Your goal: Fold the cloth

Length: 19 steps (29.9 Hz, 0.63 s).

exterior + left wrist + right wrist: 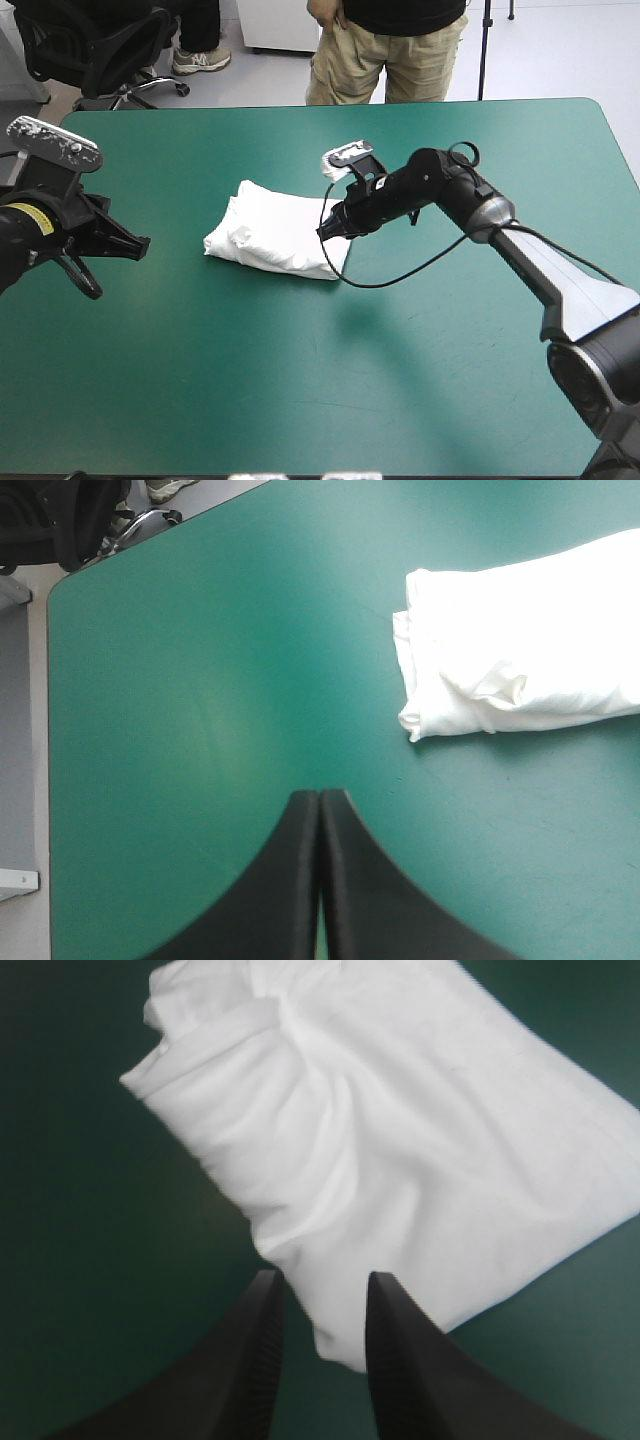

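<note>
**A:** From above, where is the T-shirt (278, 238)?

**B:** It's a folded bundle at mid-frame on the teal-green worktop (300, 380), with its long axis running roughly left to right. The right hand (325, 230) is at its right end. The left hand (135, 247) hangs well apart, at the frame's left.

**A:** And the left wrist view?

**B:** The left hand (320, 810) is pressed together and empty. The T-shirt (520, 650) lies ahead and off to one side, with bare cover between.

**A:** The right wrist view?

**B:** The right hand (320, 1295) is slightly spread, and a corner of the T-shirt (400, 1140) shows between its fingers. I'd judge it the nearer arm, with nothing in the way.
</note>
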Each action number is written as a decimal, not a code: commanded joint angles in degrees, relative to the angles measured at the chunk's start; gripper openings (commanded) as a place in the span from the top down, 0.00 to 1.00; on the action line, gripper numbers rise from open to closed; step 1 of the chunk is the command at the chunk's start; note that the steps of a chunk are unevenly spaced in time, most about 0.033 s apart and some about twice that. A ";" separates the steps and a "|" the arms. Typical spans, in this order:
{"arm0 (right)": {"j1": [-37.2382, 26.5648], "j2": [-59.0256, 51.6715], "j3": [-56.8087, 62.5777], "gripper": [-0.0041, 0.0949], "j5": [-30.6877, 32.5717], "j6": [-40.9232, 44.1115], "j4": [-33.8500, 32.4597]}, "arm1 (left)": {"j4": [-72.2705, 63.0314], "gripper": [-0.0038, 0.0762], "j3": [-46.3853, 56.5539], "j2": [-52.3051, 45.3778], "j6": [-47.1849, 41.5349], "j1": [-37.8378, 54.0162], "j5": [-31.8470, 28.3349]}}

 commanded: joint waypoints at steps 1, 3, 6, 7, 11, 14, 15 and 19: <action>-0.97 -3.43 5.09 0.56 -10.70 -1.65 5.94 | -0.95 0.97 -1.30 -0.92 -0.90 -0.13 -2.35; -0.97 -1.61 5.81 0.44 -11.13 -1.50 5.94 | -1.35 0.97 -1.30 -0.92 -0.90 -0.13 -2.38; -0.97 2.08 5.81 0.29 -11.73 -1.38 6.85 | -1.44 0.97 -1.30 -0.92 -0.90 -0.13 -2.38; -0.97 3.26 5.81 0.29 -12.21 -0.90 6.99 | -1.44 0.97 -1.30 -0.92 -0.90 -0.13 -2.38; -0.97 7.24 5.60 0.30 -13.85 0.14 7.99 | -1.69 0.97 -1.30 -0.92 -0.90 -0.13 -2.38; -0.97 8.92 5.60 0.37 -13.95 0.04 9.92 | -1.69 0.97 -1.30 -0.92 -0.95 -0.13 -2.49; -0.97 9.21 5.60 0.41 -13.81 -0.26 10.22 | -1.69 0.97 -1.30 -0.92 -0.66 -0.13 -2.49; -0.97 9.14 5.49 0.82 -12.62 -2.55 10.25 | -1.78 0.97 -1.30 -0.92 -0.50 -0.13 -2.49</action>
